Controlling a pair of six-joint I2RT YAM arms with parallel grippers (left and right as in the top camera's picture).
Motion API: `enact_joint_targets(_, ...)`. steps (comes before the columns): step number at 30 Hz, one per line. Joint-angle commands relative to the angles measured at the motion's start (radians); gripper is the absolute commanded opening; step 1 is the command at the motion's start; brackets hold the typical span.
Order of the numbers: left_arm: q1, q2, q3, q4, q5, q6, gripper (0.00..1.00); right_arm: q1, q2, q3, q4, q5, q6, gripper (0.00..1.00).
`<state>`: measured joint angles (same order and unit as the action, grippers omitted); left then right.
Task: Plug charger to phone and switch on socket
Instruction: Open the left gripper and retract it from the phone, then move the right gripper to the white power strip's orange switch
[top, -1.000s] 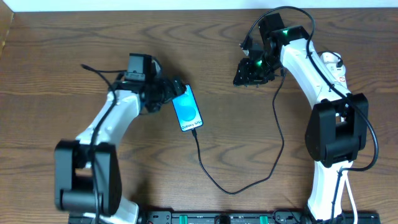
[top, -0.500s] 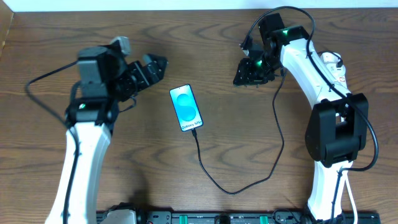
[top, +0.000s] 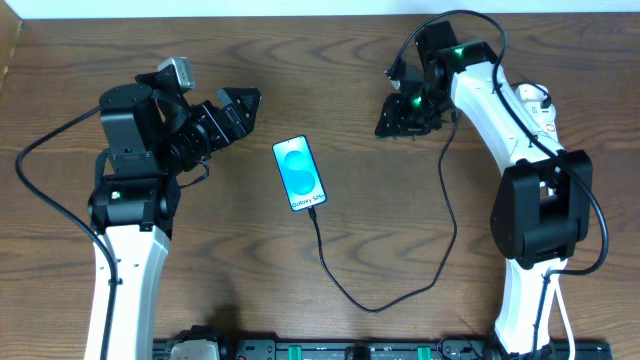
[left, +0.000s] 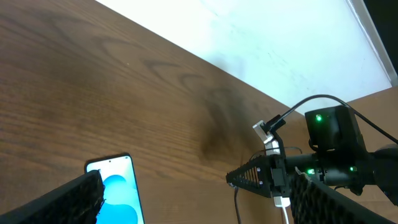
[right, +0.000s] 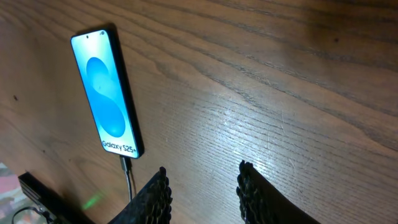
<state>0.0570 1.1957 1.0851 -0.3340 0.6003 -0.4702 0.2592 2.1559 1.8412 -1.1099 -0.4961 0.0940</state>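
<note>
The phone (top: 300, 173) lies face up mid-table, its light blue screen reading "Galaxy S25+" (right: 107, 93). The charger (top: 375, 306), a thin black cable, is plugged into the phone's lower end (right: 127, 167). It loops toward the front edge and climbs back under my right arm, where its far end is hidden. My left gripper (top: 238, 104) hangs wide open and empty, up and left of the phone (left: 115, 186). My right gripper (top: 400, 116) hovers low over bare wood at the back, jaws apart with nothing between them (right: 202, 196). The socket (top: 532, 97) shows only as a white piece beside the right arm.
A pale wall borders the table's far edge (left: 261, 43). Black equipment (top: 340, 350) lines the front edge between the two arm bases. The cable loop lies in the front middle.
My left arm has lifted off the phone and drawn back to the left, gripper still open. Phone, cable and right arm have not moved.
</note>
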Motion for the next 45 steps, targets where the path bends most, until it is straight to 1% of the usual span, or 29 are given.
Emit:
enact_joint_targets(1, 0.003, 0.001, -0.004, -0.002, 0.010, 0.017, 0.95, 0.002, -0.007, 0.010, -0.009, 0.004, -0.014, 0.35)
enact_joint_targets(13, 0.003, 0.001, -0.004, -0.002, 0.010, 0.017, 0.95, 0.001, -0.007, 0.010, 0.002, 0.004, -0.014, 0.35)
enact_joint_targets(19, 0.003, 0.001, -0.004, -0.002, 0.010, 0.017, 0.95, -0.034, -0.022, 0.011, 0.002, -0.007, -0.013, 0.28)
enact_joint_targets(20, 0.003, 0.001, -0.004, -0.002, 0.010, 0.017, 0.95, -0.047, -0.032, 0.011, -0.002, -0.007, -0.013, 0.26)
enact_joint_targets(22, 0.003, 0.001, -0.004, -0.002, 0.010, 0.017, 0.95, -0.077, -0.062, 0.011, -0.009, -0.003, -0.013, 0.25)
enact_joint_targets(27, 0.003, 0.001, -0.004, -0.002, 0.010, 0.017, 0.95, -0.176, -0.157, 0.011, -0.014, -0.003, -0.013, 0.29)
enact_joint_targets(30, 0.003, 0.001, -0.004, -0.002, 0.010, 0.017, 0.95, -0.253, -0.200, 0.011, -0.024, -0.002, -0.013, 0.33)
enact_joint_targets(35, 0.003, 0.001, -0.004, -0.002, 0.010, 0.017, 0.95, -0.392, -0.215, 0.011, -0.056, 0.024, -0.002, 0.32)
enact_joint_targets(36, 0.003, 0.001, -0.004, -0.002, 0.010, 0.017, 0.95, -0.422, -0.212, 0.011, -0.059, 0.023, -0.001, 0.31)
enact_joint_targets(38, 0.003, 0.001, -0.004, -0.002, 0.010, 0.017, 0.95, -0.477, -0.211, 0.011, -0.058, 0.023, 0.012, 0.25)
enact_joint_targets(41, 0.003, 0.001, -0.004, -0.002, 0.010, 0.017, 0.95, -0.551, -0.209, 0.011, -0.058, 0.028, 0.018, 0.11)
enact_joint_targets(42, 0.003, 0.001, -0.004, -0.002, 0.010, 0.017, 0.95, -0.576, -0.207, 0.011, -0.056, 0.037, 0.018, 0.01)
enact_joint_targets(45, 0.003, 0.001, -0.004, -0.002, 0.010, 0.017, 0.94, -0.649, -0.200, 0.008, -0.036, 0.061, 0.024, 0.01)
